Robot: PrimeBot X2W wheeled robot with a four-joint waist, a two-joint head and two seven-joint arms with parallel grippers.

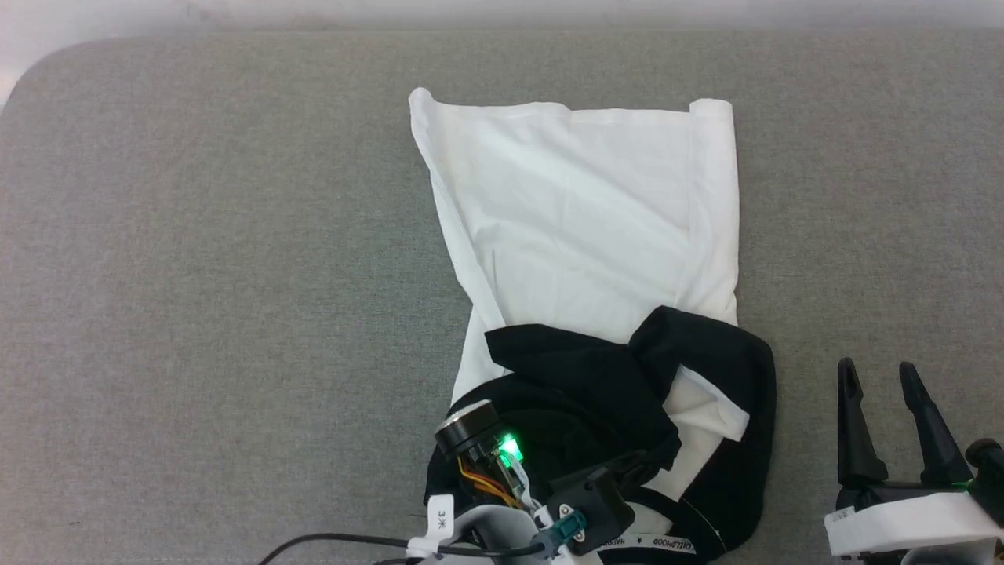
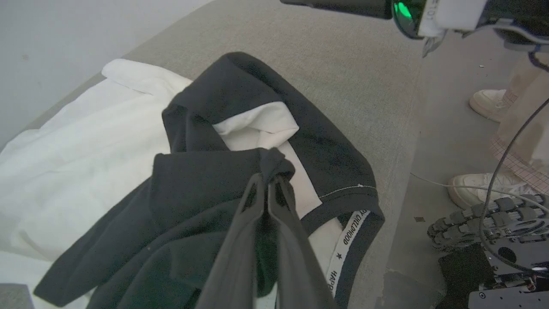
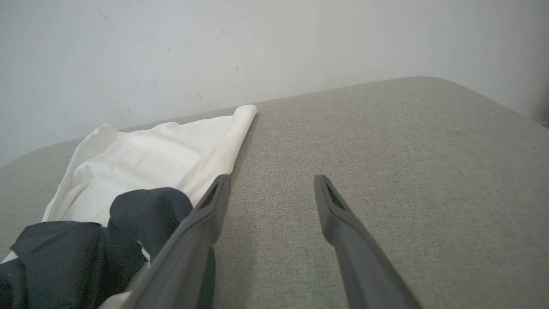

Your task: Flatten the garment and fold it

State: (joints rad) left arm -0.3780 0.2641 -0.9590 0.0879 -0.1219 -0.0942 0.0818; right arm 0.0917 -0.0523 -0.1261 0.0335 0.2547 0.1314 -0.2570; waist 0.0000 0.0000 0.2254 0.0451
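- Head view: the garment (image 1: 580, 227) is lying on a grey cushion (image 1: 196, 275), centre-right. The white body is spreading toward the far side, with the hem at the far edge. The black sleeves and collar are bunching in a heap at the near end.
- The left gripper (image 1: 663, 453) is reaching into that black heap from the near edge. Its dark fingers are blending into the cloth here, and a green light is glowing on its wrist.
- The right gripper (image 1: 877, 369) is sitting near right, apart from the garment. Its jaws are standing open over bare cushion, gripping nothing.
- Left wrist view: the left gripper (image 2: 268, 180) is clamping closed on a black fold of the garment (image 2: 85, 146), just beside a white patch. The neck band (image 2: 349, 240) with black lettering on white tape is lying to the right of the fingers. A person's pale shoes (image 2: 487, 103) are standing on the floor past the cushion edge.
- Right wrist view: the right gripper (image 3: 271, 180) is holding its jaws wide apart, with only cushion (image 3: 386, 141) between them. The garment (image 3: 163, 154) is lying to its left, with a black sleeve lump nearest the left finger. A pale wall (image 3: 257, 43) is running behind.
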